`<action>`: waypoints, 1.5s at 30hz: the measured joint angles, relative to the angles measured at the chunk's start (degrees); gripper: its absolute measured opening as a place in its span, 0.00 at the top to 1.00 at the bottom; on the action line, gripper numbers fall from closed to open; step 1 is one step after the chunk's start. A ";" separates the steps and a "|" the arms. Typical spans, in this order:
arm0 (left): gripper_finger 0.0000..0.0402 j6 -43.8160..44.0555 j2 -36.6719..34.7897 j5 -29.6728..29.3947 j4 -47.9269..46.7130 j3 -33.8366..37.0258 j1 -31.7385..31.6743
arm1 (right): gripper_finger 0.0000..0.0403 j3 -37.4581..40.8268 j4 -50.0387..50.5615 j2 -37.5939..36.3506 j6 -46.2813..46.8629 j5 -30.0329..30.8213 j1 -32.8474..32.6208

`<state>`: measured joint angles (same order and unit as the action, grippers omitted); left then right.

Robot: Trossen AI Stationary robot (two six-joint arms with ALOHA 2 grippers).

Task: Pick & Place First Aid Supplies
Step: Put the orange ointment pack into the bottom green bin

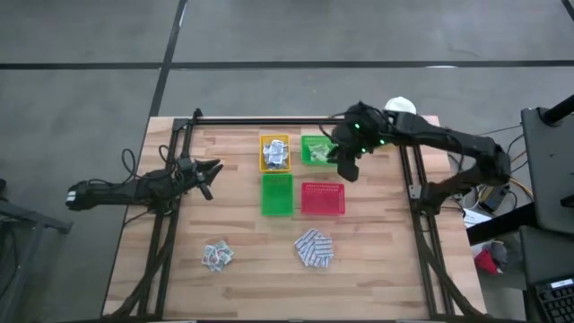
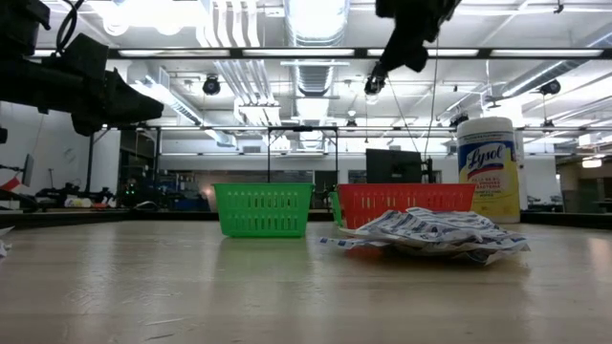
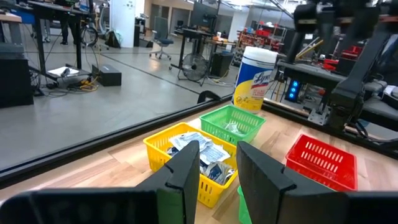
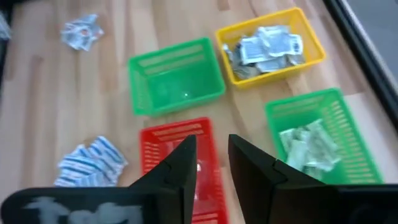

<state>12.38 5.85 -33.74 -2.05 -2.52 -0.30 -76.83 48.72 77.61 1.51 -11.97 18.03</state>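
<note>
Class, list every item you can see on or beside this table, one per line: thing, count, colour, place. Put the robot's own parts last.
yellow tray: one, yellow, back row, holds white-grey sachets
back green tray: one, green, right of the yellow tray, holds pale green strips
front green tray: one, green, no contents visible
red tray: one, red, right of the front green tray
blue-and-white pads: one pile, loose, front of table
small sachet pile: one, grey-white, front left
wipes canister: one, yellow with white lid, back right
left gripper: one, dark, left of the trays
right gripper: one, dark, raised beside the back green tray
</note>
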 joint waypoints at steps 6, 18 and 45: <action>0.73 0.00 0.00 0.00 -0.02 0.00 0.00 | 0.81 10.52 -8.52 -8.31 7.02 1.52 -3.71; 0.73 0.00 0.00 0.01 0.48 0.07 0.00 | 0.82 32.06 -26.59 -23.39 18.63 3.19 -9.21; 0.73 1.19 -0.02 1.72 3.97 0.13 0.00 | 0.79 60.04 -57.13 -48.89 27.20 7.67 -9.93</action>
<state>13.58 5.82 -32.02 1.92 -2.39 -0.30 -16.78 -8.42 28.72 28.71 -4.29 8.10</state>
